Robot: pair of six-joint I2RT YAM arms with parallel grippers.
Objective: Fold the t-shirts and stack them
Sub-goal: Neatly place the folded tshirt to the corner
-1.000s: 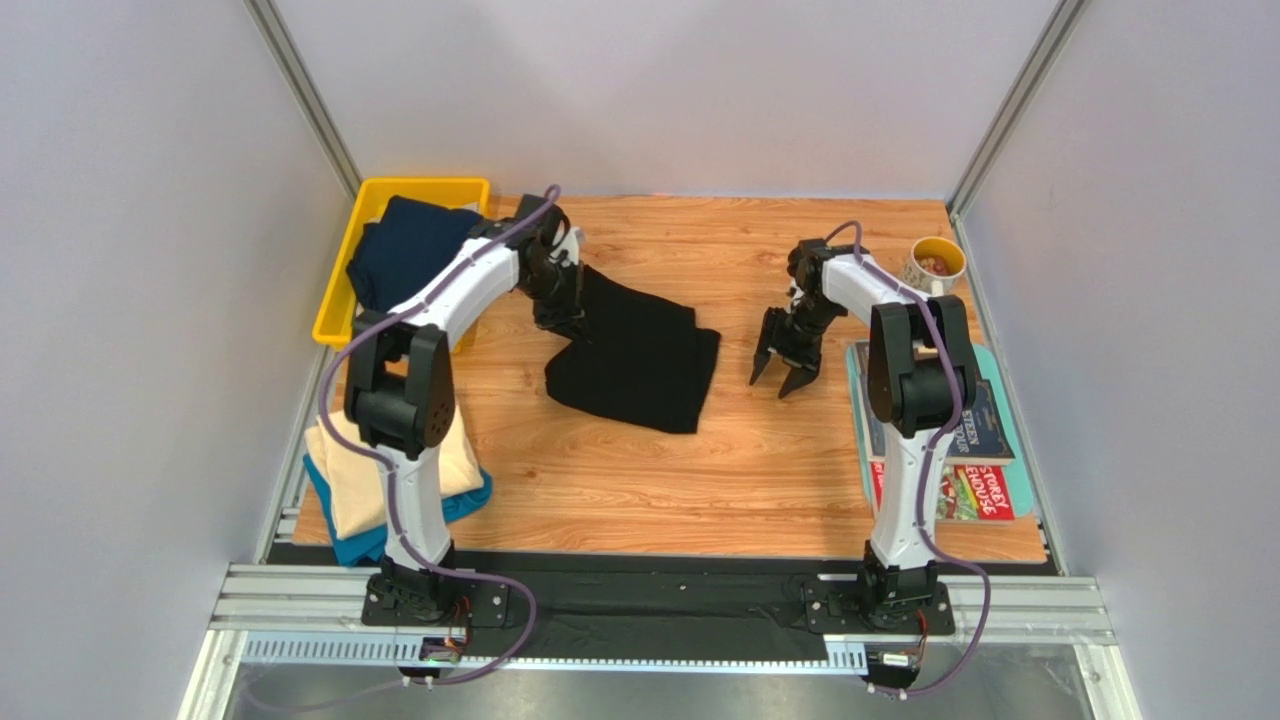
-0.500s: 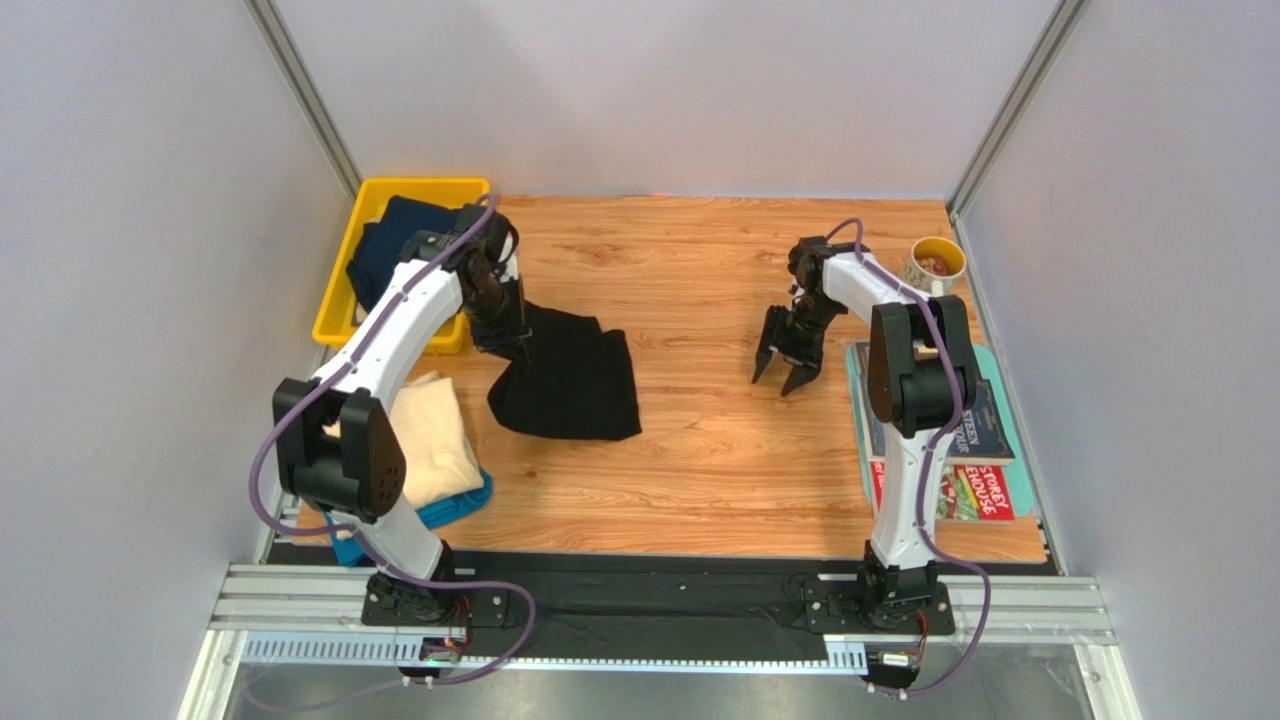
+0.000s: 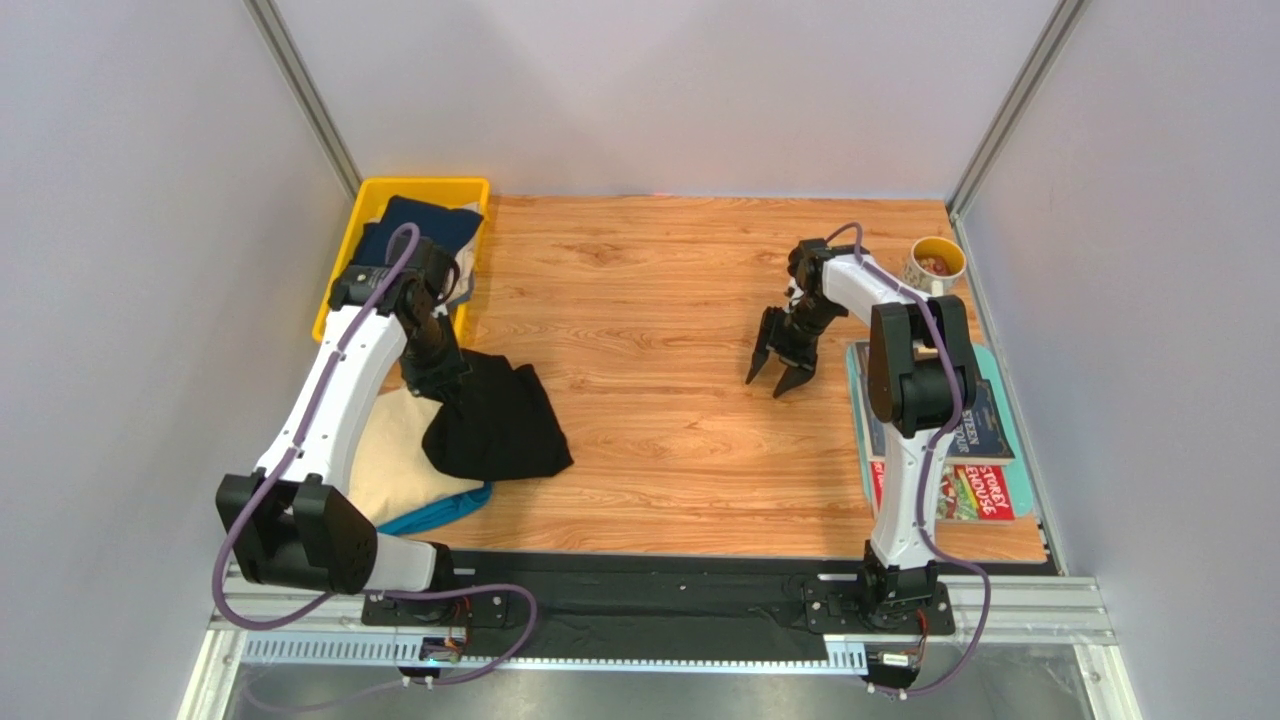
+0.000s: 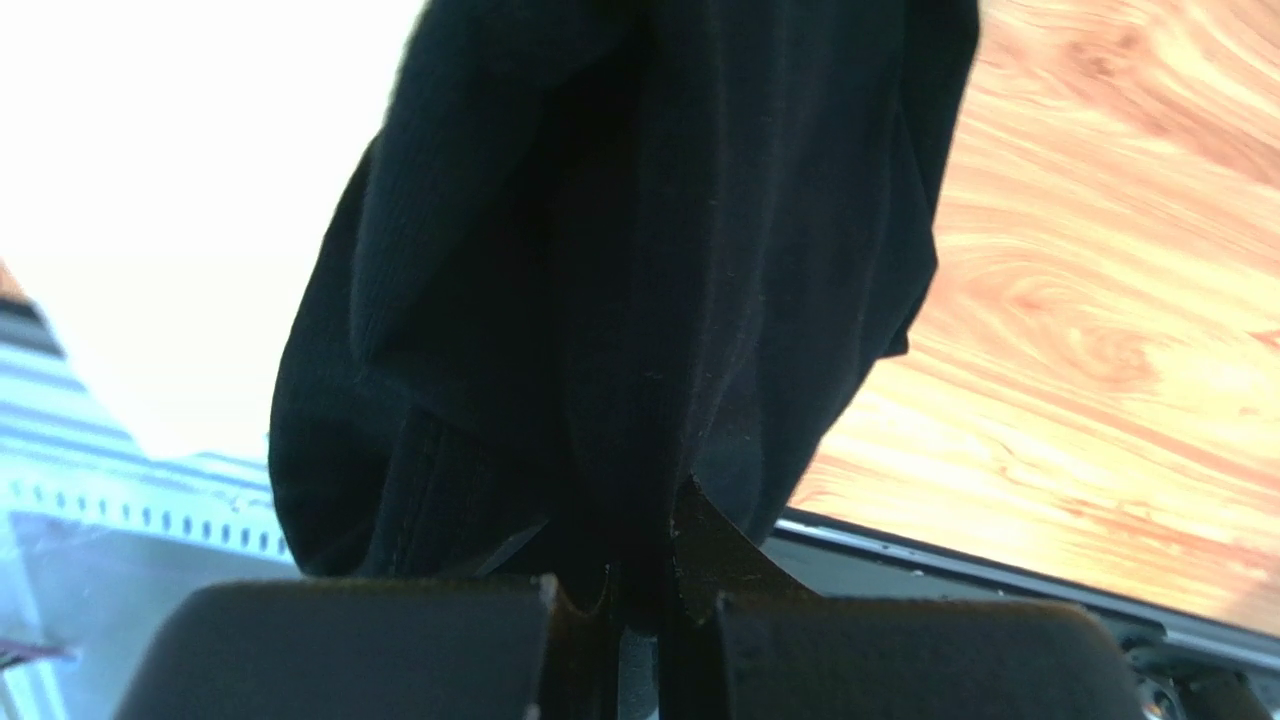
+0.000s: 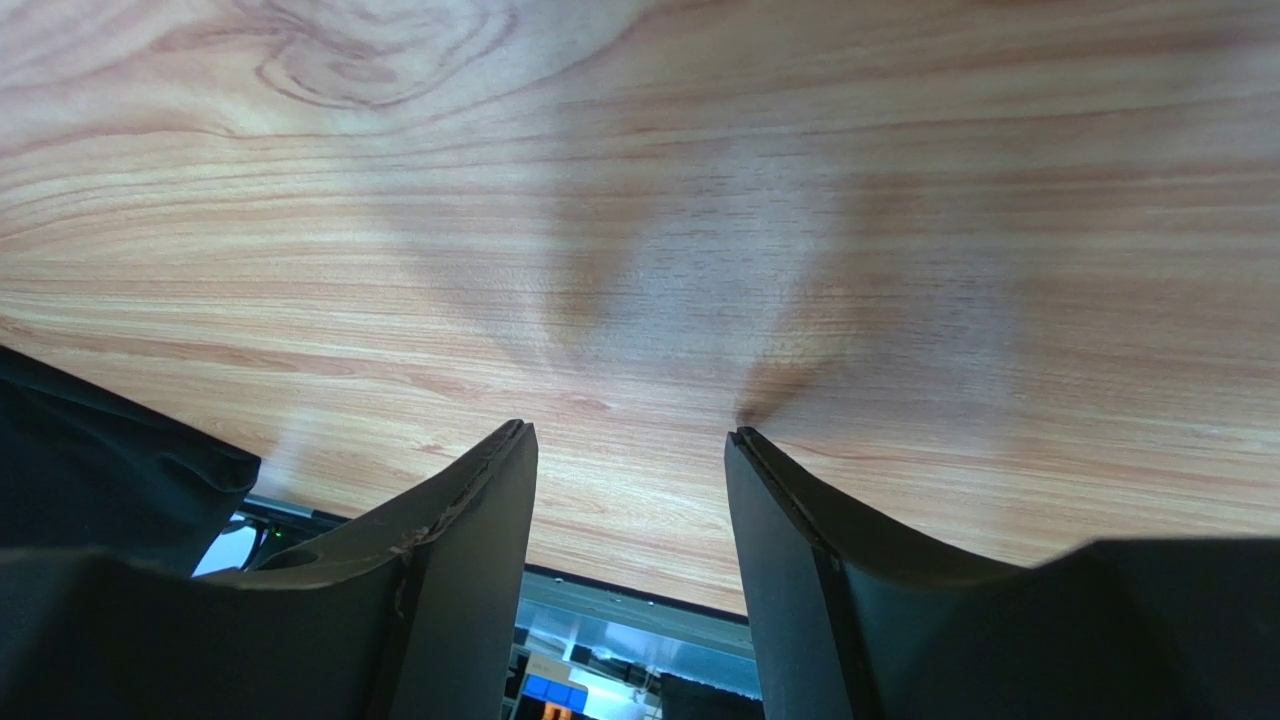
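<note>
Black t-shirt [image 3: 496,428]: soft matte knit, folded into a limp, roughly rectangular bundle with rounded draping folds. Long axis diagonal, from the gripped far-left corner down toward near-right. Located at the left side of the desk [image 3: 661,300], its left edge overlapping the cream t-shirt [image 3: 388,450]; lifted by the left pincer.

Cream t-shirt: flat, pale cloth, stacked on the teal-blue t-shirt [image 3: 448,510], of which only a thin rim shows at the near edge.

Dark navy t-shirt [image 3: 425,222]: folded bundle in the yellow plastic bin [image 3: 340,267], far-left corner.

Left pincer [image 3: 445,372]: clenched on the black t-shirt's upper corner, cloth bunched between the closed fingers in the wrist view. Elbow swung out wide to near-left, forearm reaching away, wrist bent downward.

Right pincer [image 3: 778,369]: released, jaws apart, nothing between them, tips aimed down at bare wood-grain. Arm stretched away from its base, wrist dropped.

Desk: glossy orange-brown wood laminate.
</note>
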